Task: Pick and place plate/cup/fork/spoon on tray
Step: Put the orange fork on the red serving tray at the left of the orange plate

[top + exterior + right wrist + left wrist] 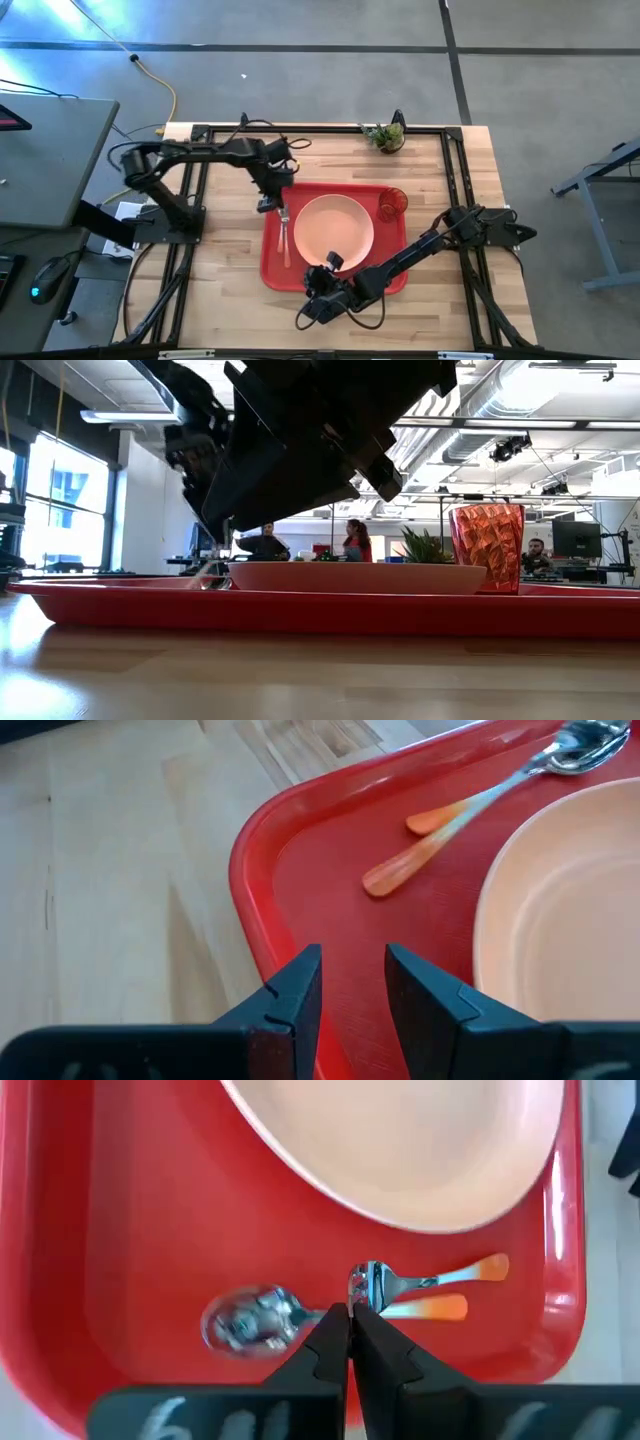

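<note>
Cutlery is along the left strip of the large bright red rectangular tray (275,268), which sits on the pale wooden table (225,270): the slim spoon with the silver oval bowl and orange handle (255,1318) and the slim silver-tined fork with an orange handle (420,1283) are side by side, just beside the round, shallow peach-pink plate (333,227) in the tray's middle. The left claw (350,1320) hangs over the two, fingers pinched together and holding the fork by its tined head. The small translucent red-orange tumbler (391,203) stands in the tray's far right corner. The right claw (352,970) hovers over the tray's near left corner, slightly parted and empty.
</note>
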`<state>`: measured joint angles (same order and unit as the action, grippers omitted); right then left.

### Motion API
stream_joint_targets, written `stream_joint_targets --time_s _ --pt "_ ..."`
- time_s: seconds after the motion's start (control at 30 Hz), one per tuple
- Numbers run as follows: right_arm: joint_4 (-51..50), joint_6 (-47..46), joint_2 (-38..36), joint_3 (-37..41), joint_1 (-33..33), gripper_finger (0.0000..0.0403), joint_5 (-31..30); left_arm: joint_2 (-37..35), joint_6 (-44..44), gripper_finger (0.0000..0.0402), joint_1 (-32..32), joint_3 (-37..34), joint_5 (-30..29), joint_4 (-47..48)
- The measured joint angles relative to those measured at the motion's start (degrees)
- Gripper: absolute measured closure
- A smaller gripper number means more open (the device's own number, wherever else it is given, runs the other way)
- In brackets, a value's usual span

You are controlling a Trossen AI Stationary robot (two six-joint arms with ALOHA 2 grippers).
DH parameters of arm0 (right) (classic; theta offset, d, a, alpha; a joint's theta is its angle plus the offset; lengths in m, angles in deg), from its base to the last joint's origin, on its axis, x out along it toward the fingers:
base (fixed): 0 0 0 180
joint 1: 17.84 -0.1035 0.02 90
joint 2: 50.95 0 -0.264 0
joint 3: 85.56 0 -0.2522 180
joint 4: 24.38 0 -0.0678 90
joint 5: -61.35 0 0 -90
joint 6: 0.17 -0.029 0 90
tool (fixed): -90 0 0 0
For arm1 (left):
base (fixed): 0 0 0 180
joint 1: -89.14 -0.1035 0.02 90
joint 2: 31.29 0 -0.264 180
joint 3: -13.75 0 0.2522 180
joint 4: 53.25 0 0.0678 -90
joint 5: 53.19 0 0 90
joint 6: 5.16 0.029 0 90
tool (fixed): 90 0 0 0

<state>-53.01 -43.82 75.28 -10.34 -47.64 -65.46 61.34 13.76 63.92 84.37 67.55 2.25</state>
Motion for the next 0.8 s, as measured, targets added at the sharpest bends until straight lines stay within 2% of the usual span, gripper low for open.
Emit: stream_joint_targets --time_s 0.17,0.4,0.53,0.73,0.8 --pt "-0.8 0.1 0.0 0.0 0.0 0.03 0.4 5.6 1.2 0.0401 -0.7 3.4 0.7 0.0" --pt "-1.7 0.1 0.0 0.0 0.0 0.03 1.2 9.3 3.8 0.0397 -0.6 6.9 0.3 -2.4" --pt "-1.8 0.1 0.0 0.0 -0.2 0.03 4.0 9.6 6.3 0.0379 -0.6 6.9 -0.3 -4.2" --pt "-1.8 0.2 0.0 0.0 -0.3 0.03 2.7 9.7 7.3 0.034 -0.6 6.9 -0.6 -4.0" --pt "-1.8 0.6 0.0 0.0 -0.3 0.03 2.7 9.6 7.3 0.0329 -0.5 6.9 -3.3 -3.9"
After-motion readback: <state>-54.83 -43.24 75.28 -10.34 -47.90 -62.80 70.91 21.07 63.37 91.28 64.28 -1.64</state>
